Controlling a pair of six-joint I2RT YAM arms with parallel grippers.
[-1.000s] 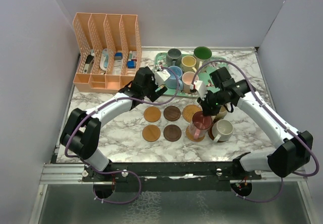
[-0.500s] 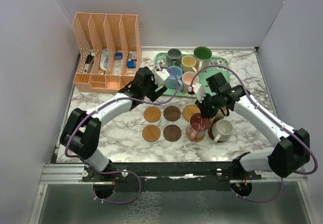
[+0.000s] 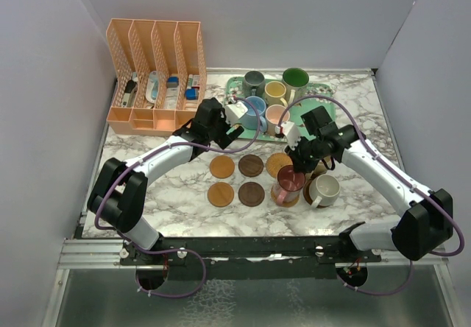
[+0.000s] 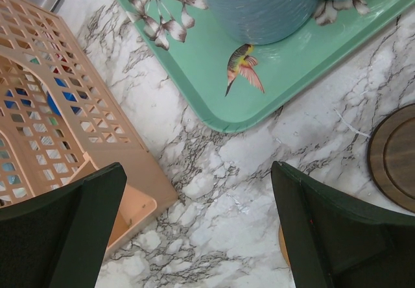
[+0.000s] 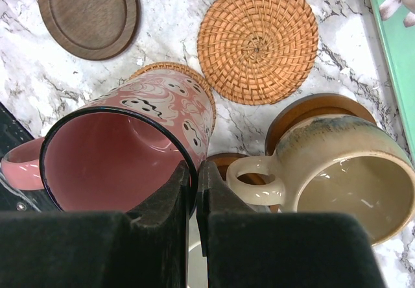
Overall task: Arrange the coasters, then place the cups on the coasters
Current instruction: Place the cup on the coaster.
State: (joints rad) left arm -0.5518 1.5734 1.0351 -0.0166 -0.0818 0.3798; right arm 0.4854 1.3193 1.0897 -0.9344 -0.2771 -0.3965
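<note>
- Right gripper: jaws pinched nearly shut on the rim of the pink mug, one finger inside the wall and one outside.
- The pink mug leaned in the grip, its handle pointing away from the fingers, with its base at a woven coaster. Couldn't tell whether it sat flat.
- Just beside the fingers on the other side was the tan mug, standing on a brown coaster with its handle turned toward the gripper.
- The second woven coaster lay bare just past both mugs; the dark wooden coaster lay bare further off.
- The cream mug stood close by the pink one, on the near side of the tan mug.
- Left gripper: jaws spread wide and holding nothing, above the marble table.
- Ahead of it was the corner of the teal tray, with the blue mug standing on it, apart from the fingers.
- The orange rack was beside one finger, and a grooved coaster beside the other.
</note>
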